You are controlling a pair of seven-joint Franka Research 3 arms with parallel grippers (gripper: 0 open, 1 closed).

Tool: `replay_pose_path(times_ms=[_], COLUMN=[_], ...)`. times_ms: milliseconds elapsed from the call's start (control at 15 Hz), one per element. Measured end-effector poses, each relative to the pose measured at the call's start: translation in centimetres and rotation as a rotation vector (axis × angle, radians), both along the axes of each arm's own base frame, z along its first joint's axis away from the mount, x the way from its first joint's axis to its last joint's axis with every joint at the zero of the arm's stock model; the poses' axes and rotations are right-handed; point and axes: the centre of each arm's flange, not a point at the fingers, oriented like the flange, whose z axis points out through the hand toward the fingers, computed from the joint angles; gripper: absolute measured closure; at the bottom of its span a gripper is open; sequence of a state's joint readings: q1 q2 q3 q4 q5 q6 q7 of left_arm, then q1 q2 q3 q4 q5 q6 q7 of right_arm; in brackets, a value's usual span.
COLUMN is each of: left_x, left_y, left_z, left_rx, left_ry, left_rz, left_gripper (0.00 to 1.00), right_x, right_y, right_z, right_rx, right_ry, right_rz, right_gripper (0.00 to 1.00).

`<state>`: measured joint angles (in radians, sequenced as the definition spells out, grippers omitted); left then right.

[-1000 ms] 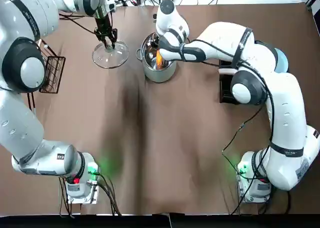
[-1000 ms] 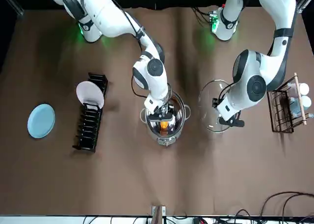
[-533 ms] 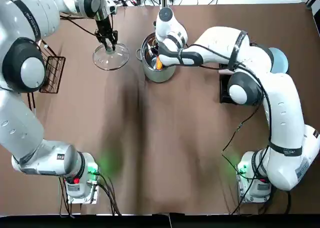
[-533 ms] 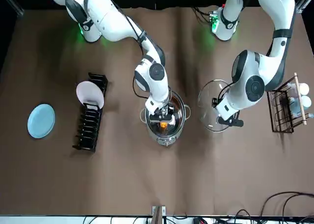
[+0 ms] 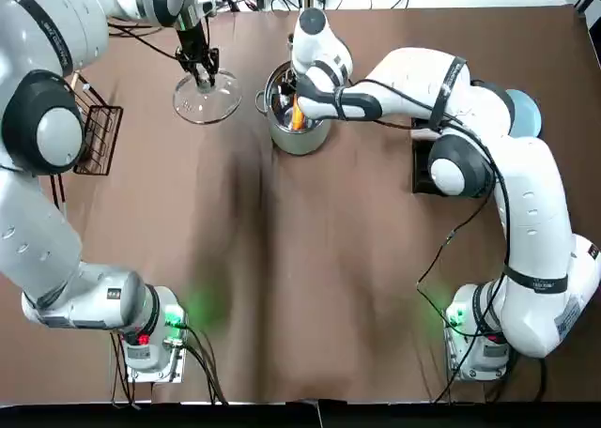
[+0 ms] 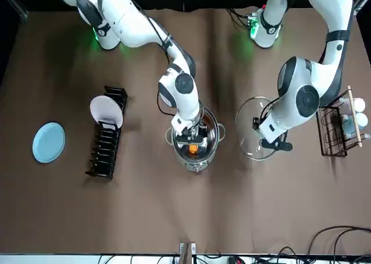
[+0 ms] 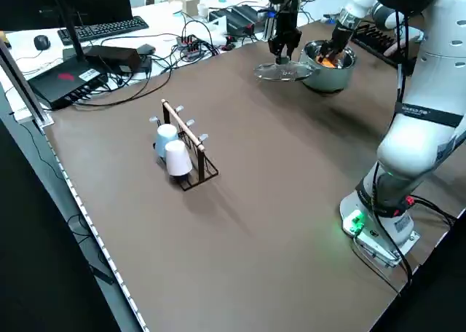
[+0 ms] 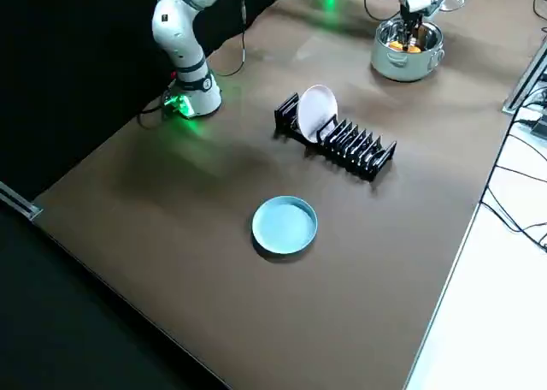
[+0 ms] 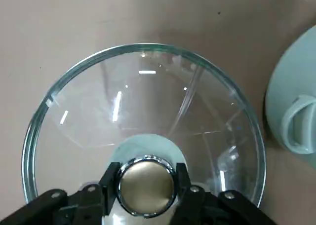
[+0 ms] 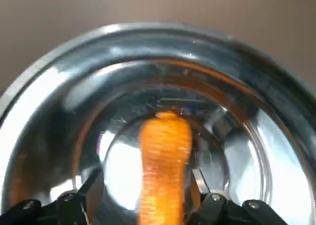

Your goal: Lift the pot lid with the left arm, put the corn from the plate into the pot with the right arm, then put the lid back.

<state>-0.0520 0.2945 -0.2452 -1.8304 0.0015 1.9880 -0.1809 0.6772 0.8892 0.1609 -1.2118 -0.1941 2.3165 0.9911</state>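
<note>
The steel pot (image 5: 299, 135) stands at the far middle of the table. My right gripper (image 5: 297, 107) reaches down into it. The orange corn (image 10: 165, 156) lies between its fingers, which stand wider apart than the corn, so the gripper is open. The corn (image 6: 194, 149) shows on the pot's bottom. To the pot's left, my left gripper (image 5: 200, 74) is shut on the metal knob of the glass lid (image 9: 143, 96). The lid (image 5: 221, 104) is low over the table beside the pot; I cannot tell whether it touches the table.
An empty blue plate (image 6: 48, 142) lies at the table's right side, beyond a black dish rack (image 6: 107, 151) holding one white plate (image 6: 106, 110). A wire cup rack (image 5: 94, 137) with cups stands at the left edge. The near half of the table is bare brown cloth.
The right gripper shifted slightly inside the pot with the corn. The left gripper and the lid moved a little toward the table's far edge.
</note>
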Motion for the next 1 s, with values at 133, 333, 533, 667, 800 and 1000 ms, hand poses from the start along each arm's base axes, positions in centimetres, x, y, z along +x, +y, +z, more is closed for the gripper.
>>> replay_pose_path(times_ms=[133, 333, 533, 667, 800, 1000], left_x=[0.0, -0.2, -2.4, -4.4, -5.9, -6.0], left_y=[-0.4, -1.6, -7.7, -12.6, -16.9, -21.5], left_z=[0.8, 3.8, 8.5, 9.1, 8.8, 7.0], left_rx=[-0.002, -0.009, -0.033, -0.044, -0.044, -0.064], left_ry=[-0.014, -0.064, -0.13, -0.135, -0.155, -0.218], left_rz=[0.006, 0.031, 0.12, 0.121, 0.12, 0.145], left_gripper=[0.49, 0.49, 0.49, 0.49, 0.49, 0.49], right_x=[0.3, 0.4, 1.2, 2.2, 3.8, 6.6], right_y=[0.3, -0.9, -6.4, -9.7, -13.1, -20.3], right_z=[2.8, 8.7, 17.3, 19.6, 20.6, 21.5], right_rx=[0.036, 0.004, -0.105, -0.141, -0.159, -0.185], right_ry=[-0.015, 0.001, 0.052, 0.07, 0.079, 0.084], right_rz=[-0.01, -0.031, -0.057, -0.045, -0.048, -0.03], right_gripper=[0.2, 0.17, 0.17, 0.19, 0.19, 0.19])
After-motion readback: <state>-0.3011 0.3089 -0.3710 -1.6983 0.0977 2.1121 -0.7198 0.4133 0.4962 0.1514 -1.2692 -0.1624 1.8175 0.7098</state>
